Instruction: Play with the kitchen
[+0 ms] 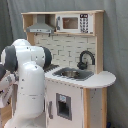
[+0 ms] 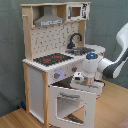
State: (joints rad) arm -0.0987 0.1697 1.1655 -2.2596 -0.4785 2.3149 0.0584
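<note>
The kitchen (image 2: 37, 75) is a white and light-wood toy unit. In the second exterior view it shows a black-red stovetop (image 2: 52, 59), grey hood (image 2: 47, 20), black faucet (image 2: 75, 39) and microwave shelf (image 2: 75, 11). Its windowed oven door (image 2: 67, 104) hangs partly open, tilted outward. My gripper (image 2: 78, 78) sits at the front panel just above the door's top edge, beside the knobs (image 2: 56, 76). In the first exterior view my white arm (image 1: 27, 85) hides the stove side and the gripper, while the sink (image 1: 72, 74) and faucet (image 1: 85, 57) show.
A grey curtain (image 1: 115, 45) hangs behind the kitchen. The unit stands on a wooden floor (image 2: 15, 117). My arm's elbow (image 2: 117, 62) reaches in from the second exterior view's right, over the rounded counter end (image 2: 97, 49).
</note>
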